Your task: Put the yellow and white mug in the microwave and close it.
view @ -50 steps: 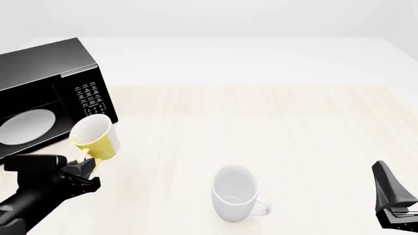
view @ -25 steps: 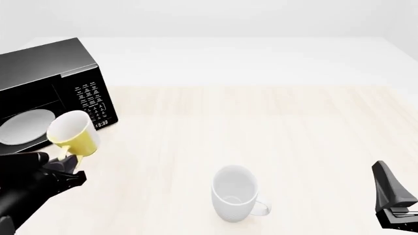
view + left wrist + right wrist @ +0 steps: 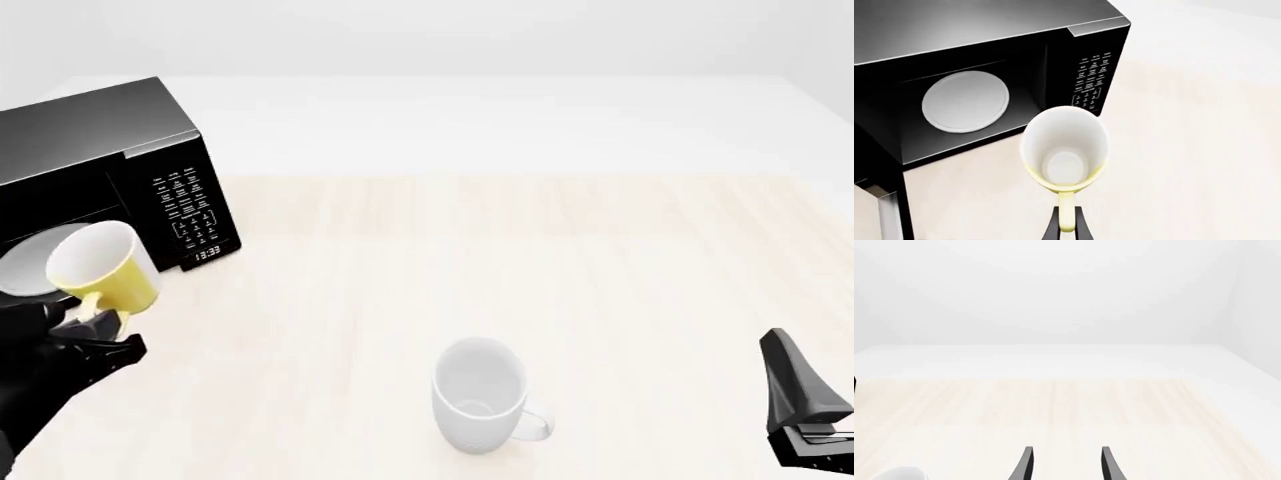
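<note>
We treat the yellow and white mug [image 3: 1065,150] as rigid, light and slippery; the left pincer [image 3: 1065,227] clamps its handle. The right pincer [image 3: 1065,462] stands apart, empty.

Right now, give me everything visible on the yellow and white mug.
The yellow and white mug is small, glossy yellow outside and white inside, and looks empty. It is off the table, tilted so its mouth faces up toward the front camera. The left pincer is shut on its yellow handle, and nothing else touches it. It hangs in front of the microwave opening, short of the white turntable, not yet inside.
</note>
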Robot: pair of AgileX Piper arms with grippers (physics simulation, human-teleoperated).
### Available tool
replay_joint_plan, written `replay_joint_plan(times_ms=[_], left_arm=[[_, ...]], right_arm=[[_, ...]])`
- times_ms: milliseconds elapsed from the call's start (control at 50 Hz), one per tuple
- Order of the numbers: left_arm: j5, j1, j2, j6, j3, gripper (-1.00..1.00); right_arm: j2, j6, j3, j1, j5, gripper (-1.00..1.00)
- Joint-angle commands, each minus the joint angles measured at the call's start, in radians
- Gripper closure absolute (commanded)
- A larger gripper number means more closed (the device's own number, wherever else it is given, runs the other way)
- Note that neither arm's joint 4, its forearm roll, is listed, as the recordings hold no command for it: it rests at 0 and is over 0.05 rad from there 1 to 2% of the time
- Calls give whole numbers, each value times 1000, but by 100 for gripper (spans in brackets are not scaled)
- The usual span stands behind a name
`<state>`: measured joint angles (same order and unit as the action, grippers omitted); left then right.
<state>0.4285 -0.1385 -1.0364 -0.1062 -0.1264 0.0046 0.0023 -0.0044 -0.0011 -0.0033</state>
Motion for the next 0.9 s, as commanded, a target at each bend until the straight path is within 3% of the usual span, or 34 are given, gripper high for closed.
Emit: replay_joint_plan(times_ms=[20,900], left_arm=[[23,-65,-23,8,-15,100],[113,-227,-213,0,-131,100]], right_arm=[[0,0,0,0,0,-100],[0,0,0,0,0,-100]])
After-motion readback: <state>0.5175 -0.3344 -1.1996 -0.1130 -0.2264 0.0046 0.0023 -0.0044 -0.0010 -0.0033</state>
